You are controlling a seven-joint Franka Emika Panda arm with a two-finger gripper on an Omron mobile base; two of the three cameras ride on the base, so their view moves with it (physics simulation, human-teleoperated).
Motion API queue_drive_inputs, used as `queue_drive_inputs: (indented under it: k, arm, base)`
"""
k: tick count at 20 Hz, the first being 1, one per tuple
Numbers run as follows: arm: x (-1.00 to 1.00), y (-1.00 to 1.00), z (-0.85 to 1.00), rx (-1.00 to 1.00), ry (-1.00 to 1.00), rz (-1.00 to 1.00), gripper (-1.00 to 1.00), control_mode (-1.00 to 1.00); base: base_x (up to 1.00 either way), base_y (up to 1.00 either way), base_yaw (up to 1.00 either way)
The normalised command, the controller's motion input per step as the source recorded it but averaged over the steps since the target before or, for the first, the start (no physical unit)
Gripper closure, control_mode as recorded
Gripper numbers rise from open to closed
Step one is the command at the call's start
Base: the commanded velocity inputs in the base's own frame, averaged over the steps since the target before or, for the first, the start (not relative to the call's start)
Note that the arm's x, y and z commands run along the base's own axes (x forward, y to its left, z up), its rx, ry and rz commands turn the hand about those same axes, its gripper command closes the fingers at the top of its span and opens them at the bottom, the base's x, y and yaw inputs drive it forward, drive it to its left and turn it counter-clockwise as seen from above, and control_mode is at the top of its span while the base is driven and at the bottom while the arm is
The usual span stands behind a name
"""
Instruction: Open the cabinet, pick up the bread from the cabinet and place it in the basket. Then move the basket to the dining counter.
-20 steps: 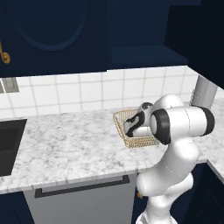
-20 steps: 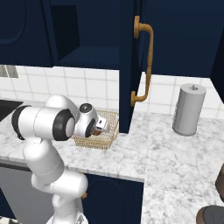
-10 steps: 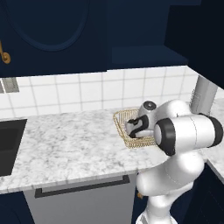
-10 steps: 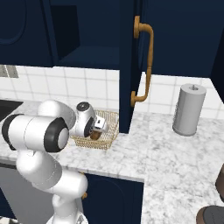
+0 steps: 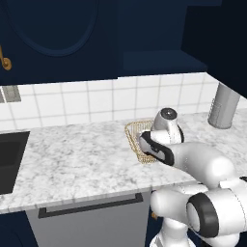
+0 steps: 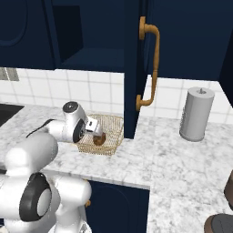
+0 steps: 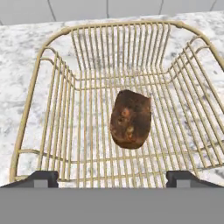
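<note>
The gold wire basket (image 7: 43, 59) stands on the marbled worktop by the tiled wall, also seen as basket (image 6: 114, 124) and basket (image 5: 131, 131). The dark brown bread (image 7: 130, 119) lies loose on its mesh floor, bread (image 6: 99, 139). My gripper (image 7: 113, 177) hangs just above the basket's near rim, open, with the fingertips (image 7: 43, 177) far apart and touching nothing; gripper (image 6: 96, 131). The cabinet door (image 6: 134, 68) with its brass handle (image 6: 154, 63) stands swung open right of the basket. The dining counter is out of view.
A grey cylinder (image 6: 196, 113) stands on the worktop to the right, grey cylinder (image 5: 223, 106). A black sink (image 5: 9, 159) lies at the far left. The open door's lower edge hangs close over the basket's right side.
The jaws have spread wider and the bread now lies free in the basket. The arm's elbow has swung down and toward the cameras.
</note>
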Motion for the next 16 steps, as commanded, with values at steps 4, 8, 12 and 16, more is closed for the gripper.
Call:
queue_drive_inputs:
  k: [4, 8, 12, 16]
  arm:
    - [-0.96, 0.37, 0.35, -0.09, 0.00, 0.07, -1.00, -1.00]
    - [-0.97, -0.37, 0.25, 0.00, 0.00, -0.05, -1.00, -1.00]
    - [-0.16, -0.29, 0.29, 0.14, 0.02, -0.23, -1.00, -1.00]
    - [0.03, -0.11, 0.13, 0.32, 0.02, -0.23, -1.00, -1.00]
  base:
    - [0.00, 0.00, 0.00]
    - [0.00, 0.00, 0.00]
    - [0.00, 0.00, 0.00]
    - [0.00, 0.00, 0.00]
